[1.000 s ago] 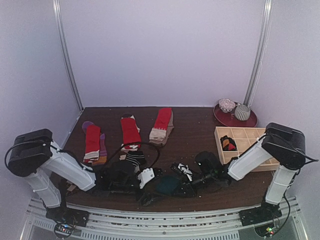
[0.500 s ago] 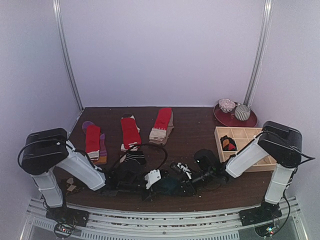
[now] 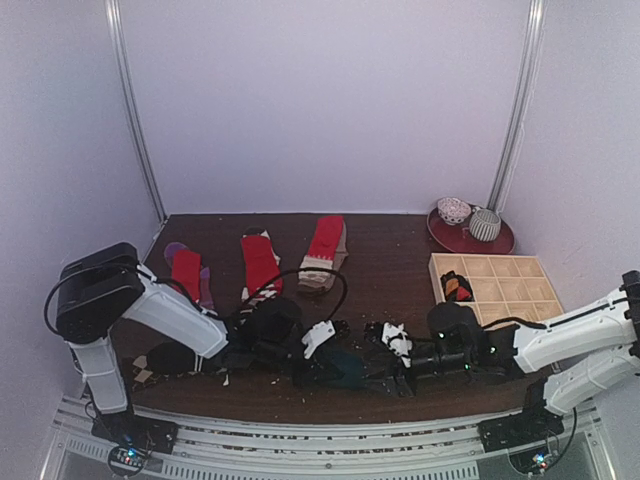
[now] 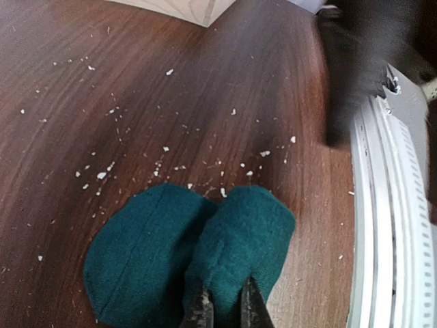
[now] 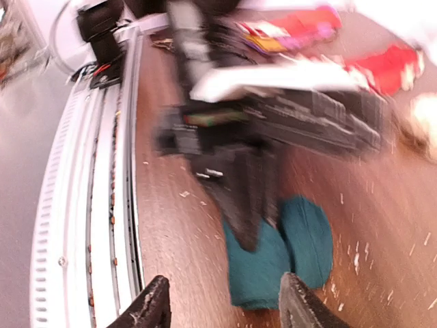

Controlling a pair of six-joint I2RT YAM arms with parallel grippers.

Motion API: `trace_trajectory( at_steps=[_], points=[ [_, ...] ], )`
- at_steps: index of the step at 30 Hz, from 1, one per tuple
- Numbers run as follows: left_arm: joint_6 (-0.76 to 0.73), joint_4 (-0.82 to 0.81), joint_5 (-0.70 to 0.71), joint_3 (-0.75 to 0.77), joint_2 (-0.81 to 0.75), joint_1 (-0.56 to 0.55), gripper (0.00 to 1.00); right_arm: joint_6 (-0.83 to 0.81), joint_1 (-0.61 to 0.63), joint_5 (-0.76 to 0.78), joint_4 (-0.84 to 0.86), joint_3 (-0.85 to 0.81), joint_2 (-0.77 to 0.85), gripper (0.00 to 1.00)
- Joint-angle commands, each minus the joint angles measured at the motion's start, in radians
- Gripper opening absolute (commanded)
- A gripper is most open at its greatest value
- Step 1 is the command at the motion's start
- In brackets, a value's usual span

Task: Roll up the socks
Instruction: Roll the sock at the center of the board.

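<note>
Sock roll, opening stage; one teal sock (image 4: 157, 260) in hand, lying at 6 o'clock on the table (image 3: 400, 260), close to the near edge, between the two arms. Form: two rounded lobes side by side, flat on the wood, not yet turned over on themselves. Left gripper (image 4: 225, 309): fingers drawn nearly together with a fold of the right-hand lobe pinched between them, so gripping the teal sock at its near edge. Right gripper (image 5: 225, 307): fingers spread wide, nothing between them, raised above the wood and facing the sock from 3 o'clock, apart from it. Red socks (image 3: 260, 262): three lots laid flat in a row at 10 to 12 o'clock, well apart from the work, untouched. Tray (image 3: 490, 257) at 3 o'clock, one dark bundle in a far-left compartment; plate (image 3: 497, 243) at 2 o'clock with a patterned bowl and a striped pot. Flecks (image 4: 102, 175) of pale lint scattered round the sock. Judgement: grip taken, roll not begun; next move calls for the right gripper to close in and pin or take the free lobe, so the left can turn the fabric over without dragging it along the wood.
</note>
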State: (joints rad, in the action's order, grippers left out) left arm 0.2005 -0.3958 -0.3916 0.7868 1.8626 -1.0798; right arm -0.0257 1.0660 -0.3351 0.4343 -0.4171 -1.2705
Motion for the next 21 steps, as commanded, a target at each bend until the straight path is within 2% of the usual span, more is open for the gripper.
trace_trajectory(
  at_steps=[1,8,19,21],
  points=[
    [0.046,0.324,-0.091,-0.006,0.104,0.013,0.0,-0.197,0.079,0.212,0.066,0.02,-0.009,0.56],
    [0.053,0.375,-0.127,0.038,0.152,0.02,0.0,-0.261,0.164,0.323,0.048,-0.067,-0.21,0.55],
    [0.039,0.381,-0.156,0.024,0.169,0.032,0.0,-0.214,0.17,0.402,0.099,-0.057,-0.314,0.54],
    [0.036,0.379,-0.167,0.022,0.171,0.032,0.0,-0.209,0.17,0.408,0.098,-0.063,-0.339,0.51]
  ],
)
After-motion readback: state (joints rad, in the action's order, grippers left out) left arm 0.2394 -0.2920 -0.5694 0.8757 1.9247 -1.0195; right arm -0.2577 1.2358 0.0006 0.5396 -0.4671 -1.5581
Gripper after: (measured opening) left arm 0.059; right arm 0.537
